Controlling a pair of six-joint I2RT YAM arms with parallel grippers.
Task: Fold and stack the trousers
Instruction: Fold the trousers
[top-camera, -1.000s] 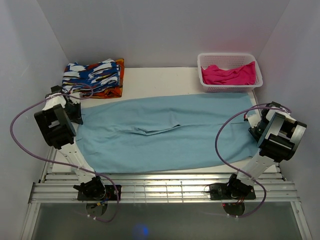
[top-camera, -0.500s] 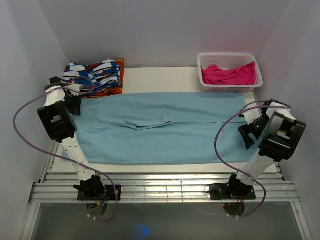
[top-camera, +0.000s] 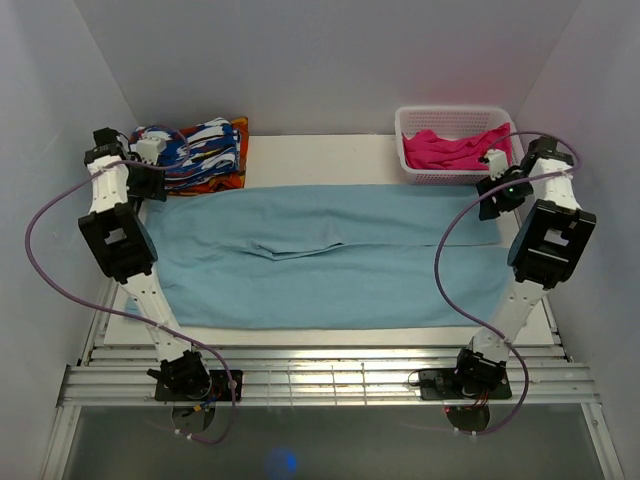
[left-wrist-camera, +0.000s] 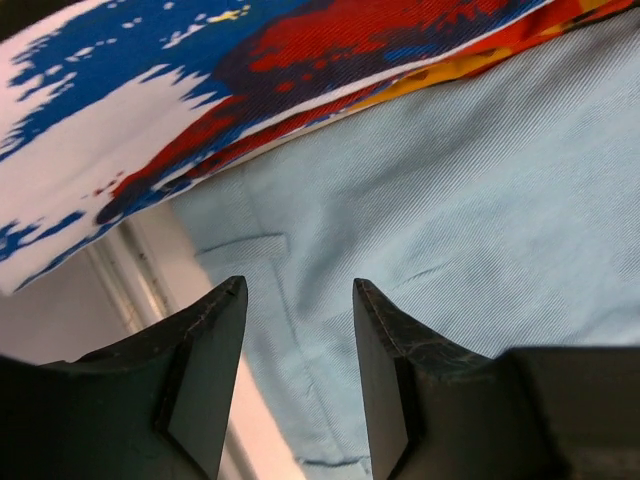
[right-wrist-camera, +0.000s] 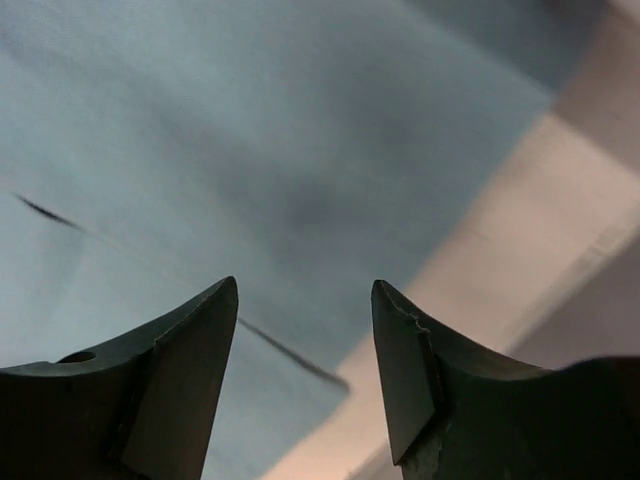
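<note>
A: What moved?
B: Left gripper (top-camera: 152, 180) went to the trousers' (top-camera: 330, 262) ten-o'clock corner, right gripper (top-camera: 490, 200) to two o'clock; both spread, empty.
A: The trousers?
B: Light-blue, flat across the table (top-camera: 320, 155), creased centrally.

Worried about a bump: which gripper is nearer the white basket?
Right. The right gripper hangs just in front of the basket, by its near wall. The left gripper is at the opposite end of the trousers, beside the patterned cloth.
</note>
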